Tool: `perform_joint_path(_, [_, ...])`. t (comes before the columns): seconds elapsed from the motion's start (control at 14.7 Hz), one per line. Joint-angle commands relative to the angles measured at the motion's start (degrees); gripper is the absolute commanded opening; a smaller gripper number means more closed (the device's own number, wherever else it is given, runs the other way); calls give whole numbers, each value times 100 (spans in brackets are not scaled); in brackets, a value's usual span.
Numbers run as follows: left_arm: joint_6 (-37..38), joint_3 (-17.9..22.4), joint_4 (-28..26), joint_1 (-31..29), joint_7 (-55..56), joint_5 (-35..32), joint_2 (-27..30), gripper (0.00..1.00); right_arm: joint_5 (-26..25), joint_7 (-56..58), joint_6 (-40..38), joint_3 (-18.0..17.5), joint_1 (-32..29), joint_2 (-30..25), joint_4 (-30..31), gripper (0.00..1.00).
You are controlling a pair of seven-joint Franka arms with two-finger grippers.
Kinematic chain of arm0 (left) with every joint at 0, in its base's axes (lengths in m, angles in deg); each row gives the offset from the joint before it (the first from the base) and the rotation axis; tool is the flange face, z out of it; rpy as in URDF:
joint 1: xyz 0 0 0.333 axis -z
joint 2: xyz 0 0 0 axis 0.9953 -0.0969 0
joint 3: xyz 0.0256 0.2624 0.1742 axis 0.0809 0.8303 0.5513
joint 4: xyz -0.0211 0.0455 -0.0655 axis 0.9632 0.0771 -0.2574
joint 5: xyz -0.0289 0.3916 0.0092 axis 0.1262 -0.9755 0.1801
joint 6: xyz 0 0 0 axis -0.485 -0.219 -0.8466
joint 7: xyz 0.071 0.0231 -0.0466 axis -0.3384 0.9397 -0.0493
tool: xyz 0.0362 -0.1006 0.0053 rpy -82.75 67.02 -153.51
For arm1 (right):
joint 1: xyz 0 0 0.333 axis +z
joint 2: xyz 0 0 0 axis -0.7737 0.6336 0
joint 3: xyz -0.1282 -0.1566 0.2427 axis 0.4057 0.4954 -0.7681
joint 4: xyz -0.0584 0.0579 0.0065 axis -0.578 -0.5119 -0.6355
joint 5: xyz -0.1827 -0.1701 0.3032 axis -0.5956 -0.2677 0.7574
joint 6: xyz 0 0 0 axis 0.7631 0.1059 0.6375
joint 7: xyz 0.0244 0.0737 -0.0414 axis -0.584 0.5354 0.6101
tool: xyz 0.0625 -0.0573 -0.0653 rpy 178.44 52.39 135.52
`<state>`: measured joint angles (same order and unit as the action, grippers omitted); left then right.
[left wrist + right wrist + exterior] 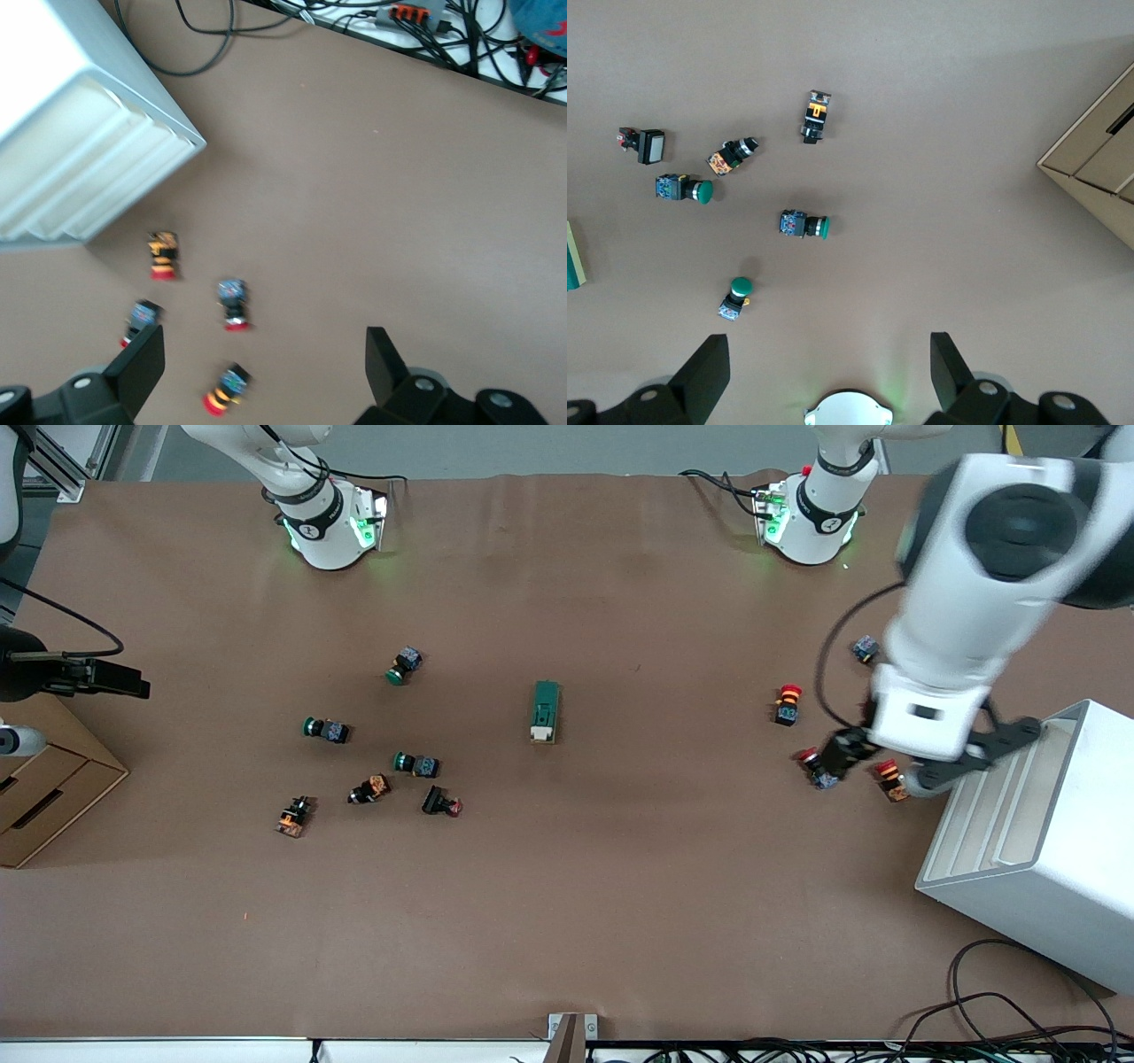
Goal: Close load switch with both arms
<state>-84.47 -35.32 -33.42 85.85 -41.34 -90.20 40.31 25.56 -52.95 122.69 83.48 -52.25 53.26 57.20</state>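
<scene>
One green load switch point(546, 711), white-levered.

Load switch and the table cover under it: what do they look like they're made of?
Load switch: looks like hard moulded plastic, a dark-green body with a white lever piece and tan base edge; matte, with crisp straight edges. Table cover: probably brown kraft paper or thin card, judging by its flat matte surface and faint creases. Neither is certain from looks alone.

white ribbed plastic box point(1054, 841): beside left gripper point(921, 766) | red round-capped push-buttons point(788, 703): under and near it | tan cardboard box point(40, 779): well apart
</scene>
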Motion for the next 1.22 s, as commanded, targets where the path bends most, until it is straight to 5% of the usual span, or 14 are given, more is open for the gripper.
perform_joint_path(0.0, [85, 125, 3, -369, -1336, 454, 348, 100, -13, -180, 38, 17, 112, -578, 528, 100])
perform_joint_path(0.34, [645, 1285, -322, -484, -3159, 1466, 1165, 100, -4, -172, 284, 131, 148, -1377, 1388, 100])
perform_joint_path(0.54, [1332, 1295, -366, -650, -3336, 1493, 1447, 100, 14, -145, 302, 131, 130, -1835, 1810, 100])
perform_joint_path(1.15, [1342, 1295, -1157, -756, -3521, 1633, 2124, 100, 31, -119, 609, 122, 148, -2258, 1996, 100])
